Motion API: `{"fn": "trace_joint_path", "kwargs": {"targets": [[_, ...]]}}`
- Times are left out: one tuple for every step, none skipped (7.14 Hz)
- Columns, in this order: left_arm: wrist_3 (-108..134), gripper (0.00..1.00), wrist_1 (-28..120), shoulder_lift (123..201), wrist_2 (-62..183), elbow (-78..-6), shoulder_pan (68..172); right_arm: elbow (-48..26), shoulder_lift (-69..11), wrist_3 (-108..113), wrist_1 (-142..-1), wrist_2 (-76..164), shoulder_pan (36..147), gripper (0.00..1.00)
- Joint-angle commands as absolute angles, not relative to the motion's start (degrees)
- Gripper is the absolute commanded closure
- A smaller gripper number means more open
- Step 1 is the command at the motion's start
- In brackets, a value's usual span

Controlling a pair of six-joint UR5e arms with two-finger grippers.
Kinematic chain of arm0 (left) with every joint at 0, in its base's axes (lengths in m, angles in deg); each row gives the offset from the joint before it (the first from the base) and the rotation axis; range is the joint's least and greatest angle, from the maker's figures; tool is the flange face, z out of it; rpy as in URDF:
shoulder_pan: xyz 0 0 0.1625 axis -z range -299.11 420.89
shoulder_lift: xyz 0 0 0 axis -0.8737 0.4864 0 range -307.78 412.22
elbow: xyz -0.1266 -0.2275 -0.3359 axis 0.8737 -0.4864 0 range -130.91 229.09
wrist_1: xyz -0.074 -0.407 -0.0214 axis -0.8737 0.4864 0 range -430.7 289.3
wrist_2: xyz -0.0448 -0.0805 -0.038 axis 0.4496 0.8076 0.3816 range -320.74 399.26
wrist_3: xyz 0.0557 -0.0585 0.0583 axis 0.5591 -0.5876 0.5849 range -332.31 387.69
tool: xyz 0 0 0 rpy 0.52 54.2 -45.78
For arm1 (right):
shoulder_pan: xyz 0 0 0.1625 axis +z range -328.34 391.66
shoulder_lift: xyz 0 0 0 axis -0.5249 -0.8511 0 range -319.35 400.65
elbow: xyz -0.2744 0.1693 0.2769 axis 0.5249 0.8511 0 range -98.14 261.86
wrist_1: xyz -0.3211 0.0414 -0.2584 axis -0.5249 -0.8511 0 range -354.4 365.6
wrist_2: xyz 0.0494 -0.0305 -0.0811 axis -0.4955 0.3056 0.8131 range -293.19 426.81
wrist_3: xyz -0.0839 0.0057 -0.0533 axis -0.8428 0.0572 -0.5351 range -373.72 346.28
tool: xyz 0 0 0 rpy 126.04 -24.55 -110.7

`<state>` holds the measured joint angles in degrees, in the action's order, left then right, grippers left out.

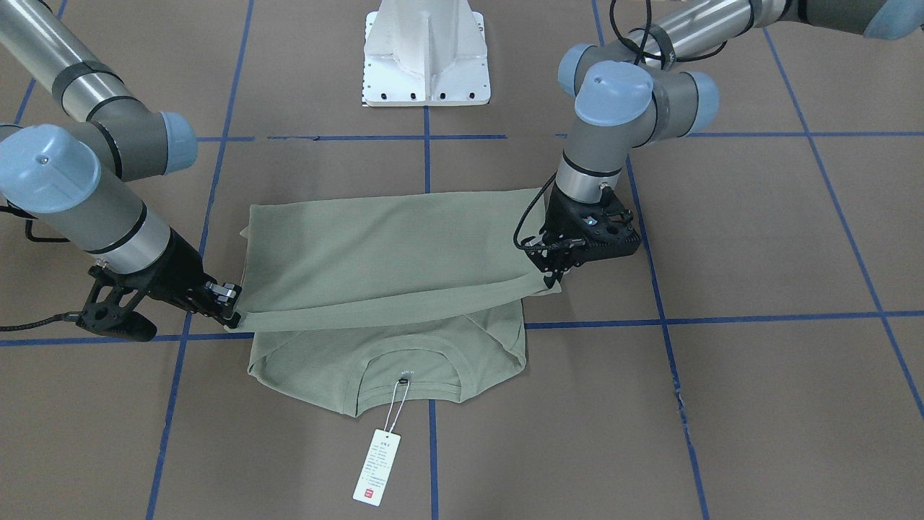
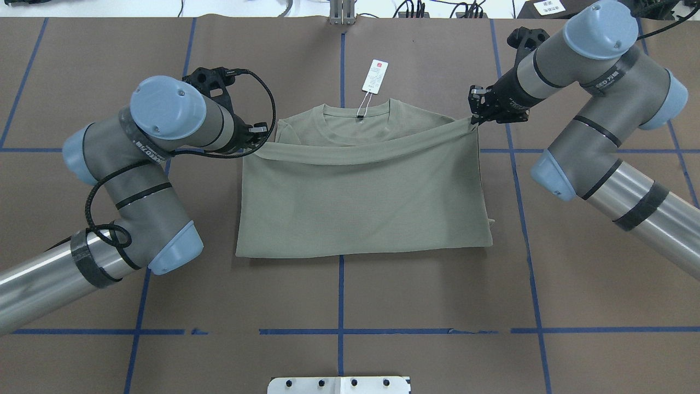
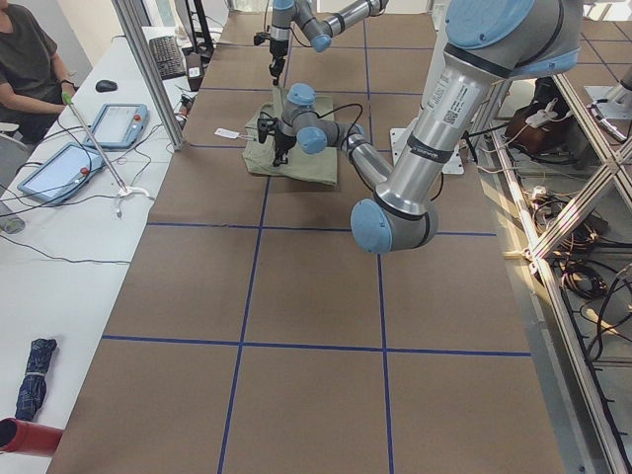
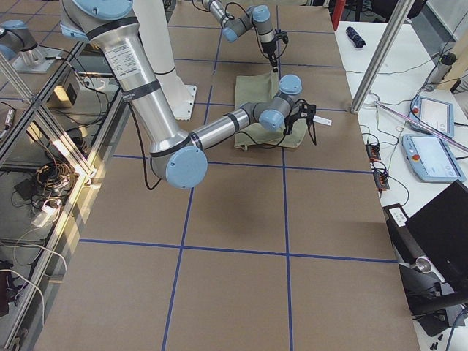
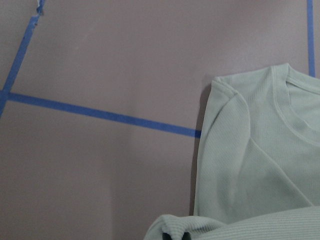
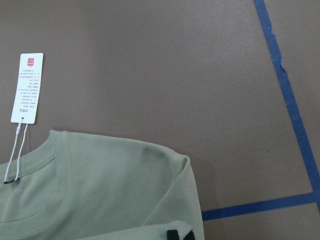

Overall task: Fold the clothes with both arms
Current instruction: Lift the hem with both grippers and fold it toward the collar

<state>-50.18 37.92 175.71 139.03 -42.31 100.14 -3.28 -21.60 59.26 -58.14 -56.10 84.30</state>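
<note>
Desk: brown, blue-taped.
Knit shirt: sage-green, hem folded toward collar.
Left tool: pinching hem corner.
Right tool: pinching opposite corner.

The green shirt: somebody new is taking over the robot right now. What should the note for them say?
Left hand: shut on one hem corner of the shirt.
Right hand: shut on the other hem corner.
Shirt is on the table, bottom half folded over; hang tag lies beyond the collar.
Done: hem held just short of the collar.
Left: lay the hem down, let go, finish folding.
</note>
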Motion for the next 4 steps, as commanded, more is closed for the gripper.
{"fn": "trace_joint_path", "kwargs": {"targets": [[-49.49, 1.00, 39.16, 177.20, 139.10, -39.16, 102.98, -0.68, -20.43, 59.32, -58.20, -55.00, 84.75, 1.00], [-48.70, 1.00, 39.16, 177.20, 139.10, -37.93, 103.95, 0.20, -20.08, 59.24, -58.20, -54.92, 84.66, 1.00], [-48.52, 1.00, 39.16, 177.20, 139.01, -37.57, 103.96, 0.64, -19.56, 59.32, -58.12, -54.65, 84.66, 1.00], [-48.60, 1.00, 39.25, 177.29, 139.01, -37.31, 103.87, 1.52, -18.51, 59.41, -58.20, -54.65, 84.75, 1.00]]}}
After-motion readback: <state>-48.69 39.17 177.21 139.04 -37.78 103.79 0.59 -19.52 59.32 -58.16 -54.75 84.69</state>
